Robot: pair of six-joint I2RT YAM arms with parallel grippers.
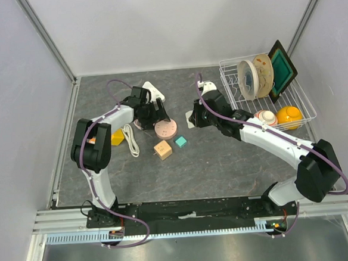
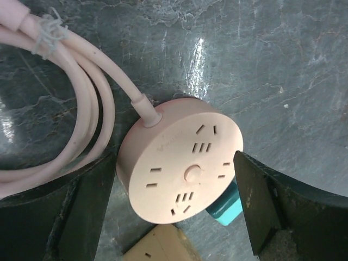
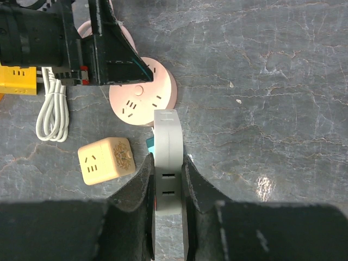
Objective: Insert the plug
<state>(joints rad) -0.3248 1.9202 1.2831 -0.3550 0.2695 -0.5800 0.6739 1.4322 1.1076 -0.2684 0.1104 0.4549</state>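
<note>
Plug: grey, flat, slab-like, clamped upright between right claw fingers, just short of socket.
Socket: pink round disc, smooth plastic, mid-worktop, between left claw fingers.
Left claw: spread wide, gripping nothing.
Cord: pink, coiled, tied.

L fingers wide apart; R fingers clamped tight, both arms outstretched

no readable text, faint embossed mark on pink socket illegible

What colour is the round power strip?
Pale pink round power strip, clearest in the left wrist view.
</note>
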